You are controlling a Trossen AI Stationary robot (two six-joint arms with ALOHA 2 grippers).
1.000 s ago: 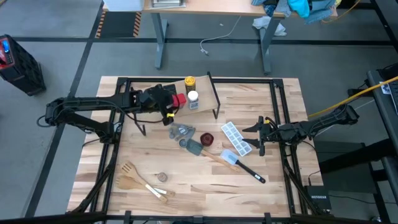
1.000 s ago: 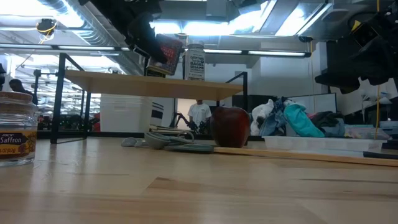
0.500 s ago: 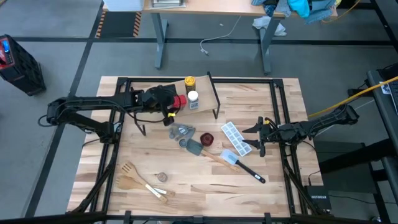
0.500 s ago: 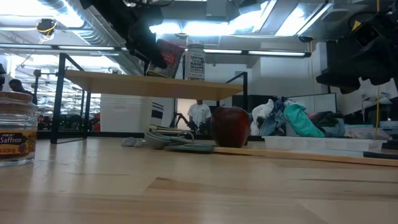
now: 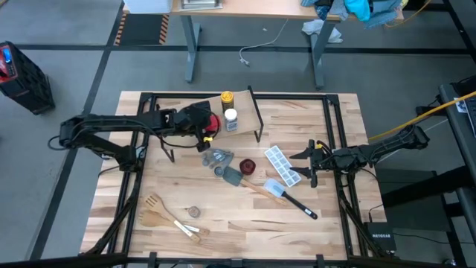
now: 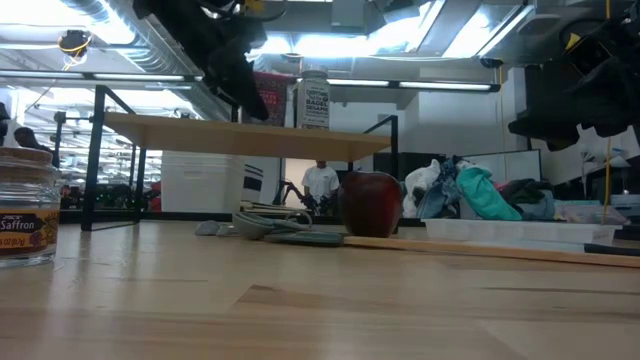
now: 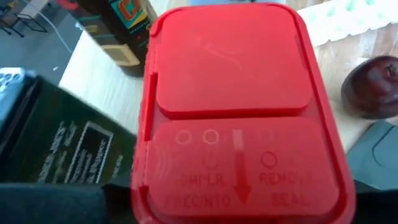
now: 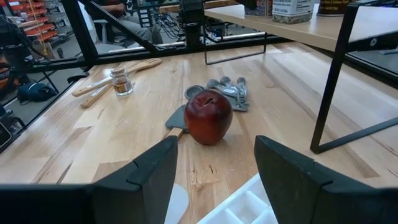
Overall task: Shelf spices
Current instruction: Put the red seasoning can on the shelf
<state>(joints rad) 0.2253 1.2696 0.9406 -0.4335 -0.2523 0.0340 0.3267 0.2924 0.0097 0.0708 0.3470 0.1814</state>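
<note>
The shelf (image 5: pixel 247 106) (image 6: pixel 200 135) stands at the table's far left. On its plank stand the white-capped jar (image 5: pixel 230 116) (image 6: pixel 314 100) and the yellow-capped jar (image 5: pixel 227 97). My left gripper (image 5: pixel 208 123) (image 6: pixel 245 85) is over the plank, opened around the red square tin (image 5: pixel 215 121) (image 7: pixel 236 112), just left of the white-capped jar. The tiny jar (image 5: pixel 193 212) (image 6: pixel 25 205) stands on the tabletop near the front. The dark grey tin does not show clearly. My right gripper (image 5: pixel 309 164) (image 8: pixel 214 180) hovers open at the table's right. My left gripper has loosened its two fingers around the red tin, reaching in from the table's left and slanting down. The tin's lid (image 7: pixel 230 68) faces the wrist camera and hides where the fingers meet its sides. The tin stands about upright; whether its base touches the plank cannot be told.
On the tabletop lie grey measuring spoons (image 5: pixel 216 157), a round dark-red apple (image 5: pixel 248 165) (image 8: pixel 208 117), a spatula (image 5: pixel 277 189), an ice tray (image 5: pixel 282 165) and wooden utensils (image 5: pixel 167 216). A person (image 6: pixel 320 185) stands beyond the table. Black frame legs flank the shelf.
My left arm has moved down a little, opening around the red tin. The tin has turned from a tilt to nearly upright, close beside the white-capped jar.
</note>
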